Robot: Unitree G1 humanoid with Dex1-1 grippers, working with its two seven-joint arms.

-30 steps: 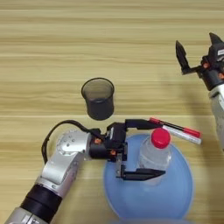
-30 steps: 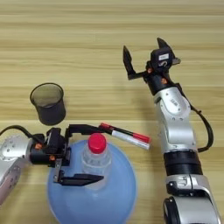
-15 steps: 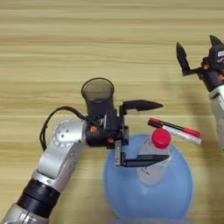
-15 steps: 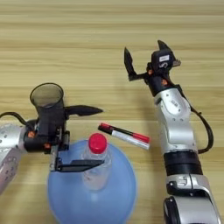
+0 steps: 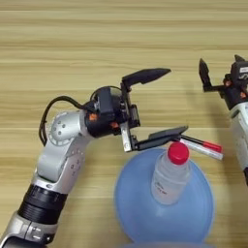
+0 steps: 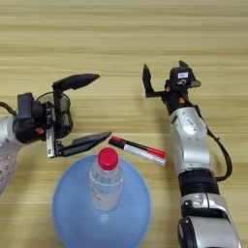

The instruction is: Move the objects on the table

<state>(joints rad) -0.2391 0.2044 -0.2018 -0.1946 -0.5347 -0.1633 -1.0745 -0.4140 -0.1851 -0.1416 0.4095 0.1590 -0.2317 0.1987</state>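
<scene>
the clear bottle with a red cap (image 5: 170, 174) stands upright on the light-blue plate (image 5: 131, 193) at the near edge of the wooden bench (image 5: 72, 48). the left gripper (image 5: 162, 104) hangs just behind it, fingers spread wide, the lower finger over the plate rim and the gripper's body hiding most of the dark cup (image 6: 63, 116). the white marker (image 6: 138, 150) lies just beside the plate. the right gripper (image 6: 162, 77) is well apart, fingers spread.

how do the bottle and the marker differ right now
The bottle stands upright on the light-blue plate; the marker lies flat on the table, beside the plate's far rim. The bottle is clear and stout with a red cap; the marker is thin and white. No gripper holds either.
</scene>
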